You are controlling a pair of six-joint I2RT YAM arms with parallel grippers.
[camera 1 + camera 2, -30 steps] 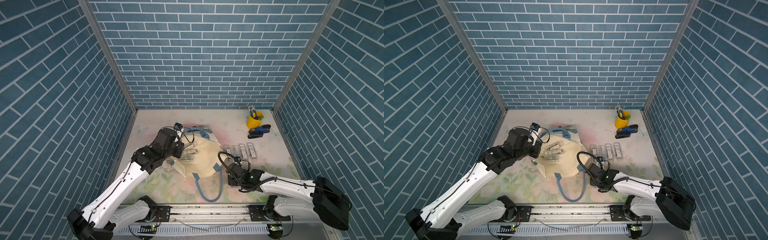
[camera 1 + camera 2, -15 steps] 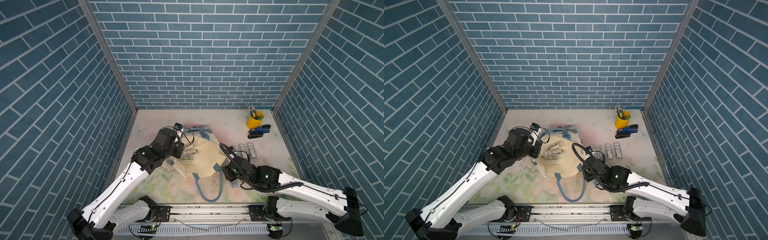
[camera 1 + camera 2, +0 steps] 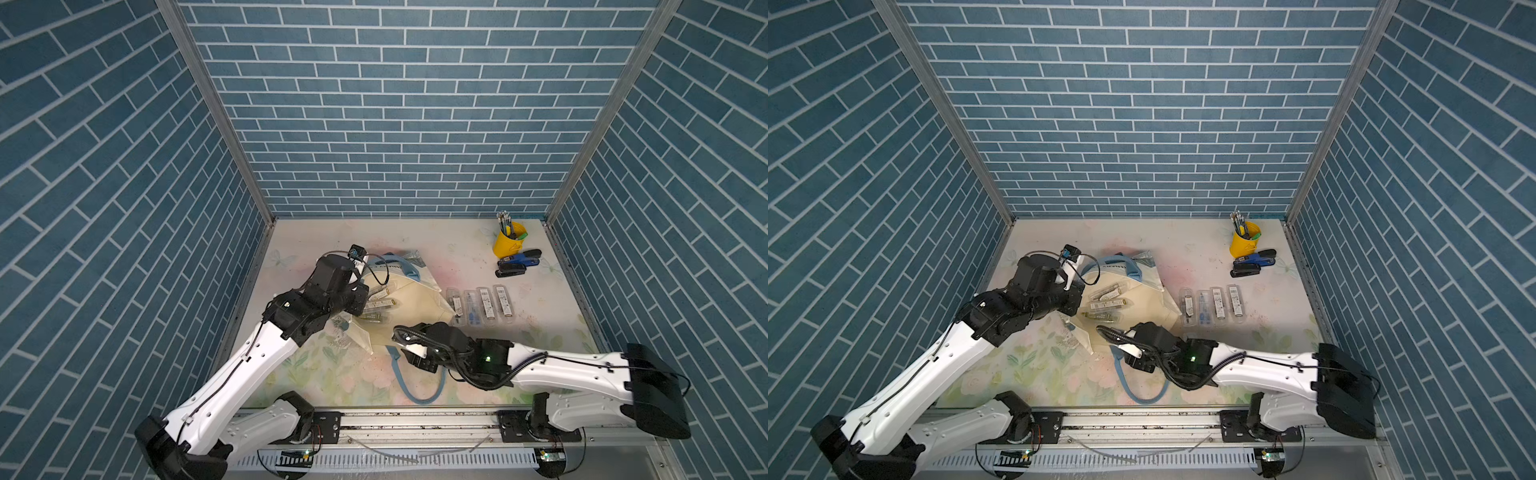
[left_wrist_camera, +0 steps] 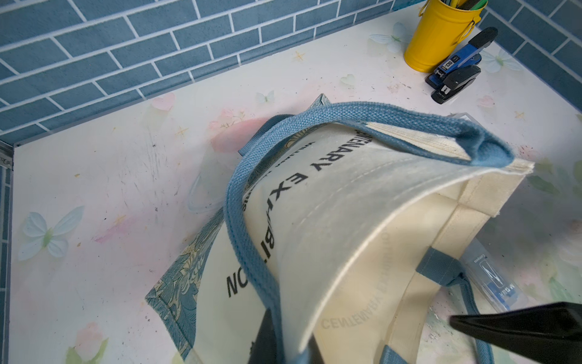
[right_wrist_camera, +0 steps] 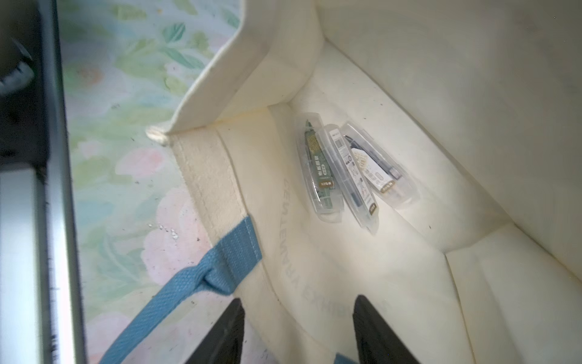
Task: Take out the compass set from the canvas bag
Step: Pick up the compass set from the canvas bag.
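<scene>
The cream canvas bag lies on its side, its mouth facing the front of the table. My left gripper is shut on the bag's upper rim and blue strap, holding the mouth open. Three compass sets in clear cases lie side by side on the bag's inner wall, also in both top views. At the mouth my right gripper is open, one finger outside the lower rim, the other inside, well short of the cases.
Several more clear cases lie in a row on the table right of the bag. A yellow pen cup, a blue stapler and a black stapler stand at the back right. The bag's loose blue handle trails toward the front edge.
My right arm has swung left from beside the row of cases to the bag's mouth, its jaws narrowing a little. The left arm and the bag have not moved.
</scene>
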